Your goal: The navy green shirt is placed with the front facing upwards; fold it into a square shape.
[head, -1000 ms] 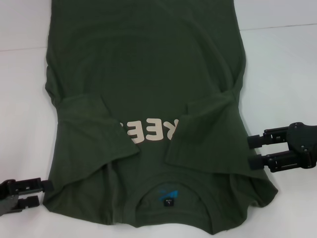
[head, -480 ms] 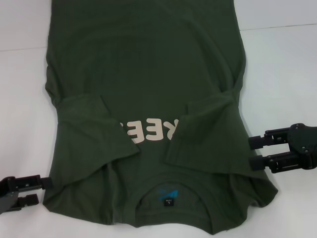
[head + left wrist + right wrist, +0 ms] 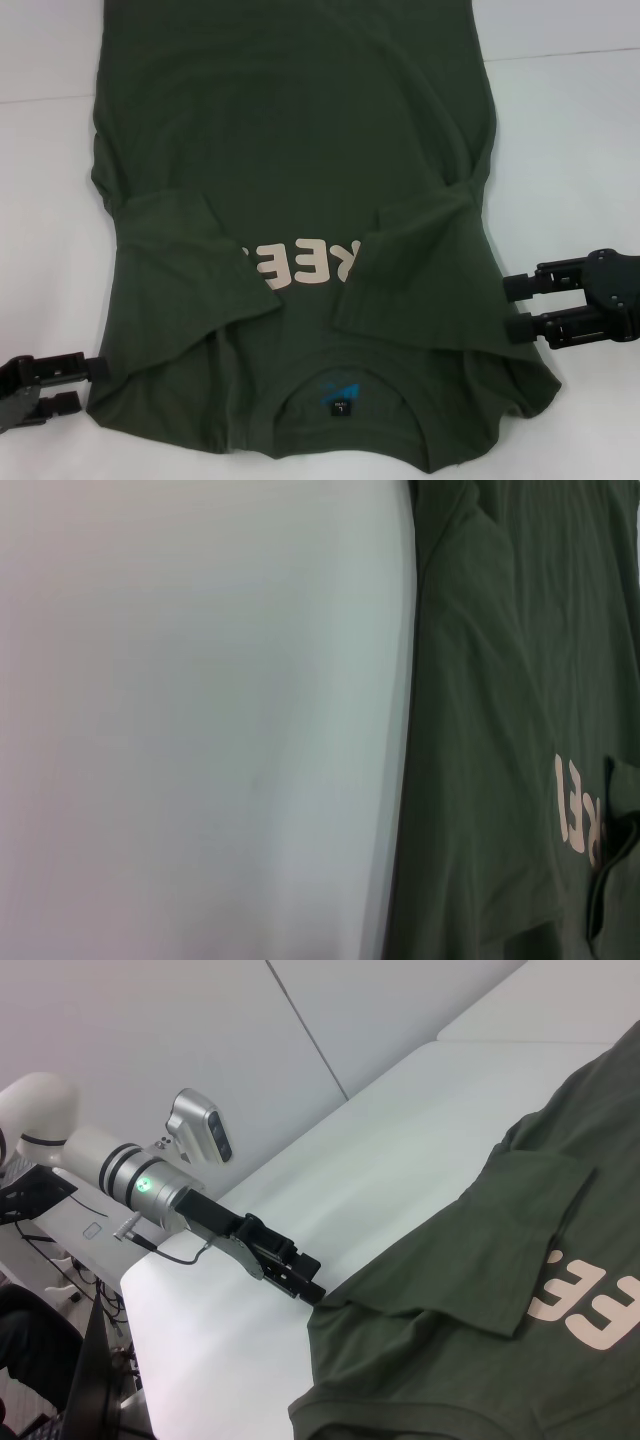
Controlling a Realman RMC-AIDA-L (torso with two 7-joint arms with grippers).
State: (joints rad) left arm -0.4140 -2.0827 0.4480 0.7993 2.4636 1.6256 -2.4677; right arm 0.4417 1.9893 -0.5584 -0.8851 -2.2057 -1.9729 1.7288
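White table (image 3: 570, 150); navy green shirt (image 3: 300, 150) flat on it, sleeves folded inward.

Right hand (image 3: 512, 306) still in place.

Upside-down cream letters "REE" on navy green shirt (image 3: 290, 150)

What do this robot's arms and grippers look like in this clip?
Both grippers are black, each with two parallel bar-like fingers: the left gripper and the right gripper. In the right wrist view, the left arm is white with a silver wrist ring, a lit green indicator, a grey camera module and a thin black cable.
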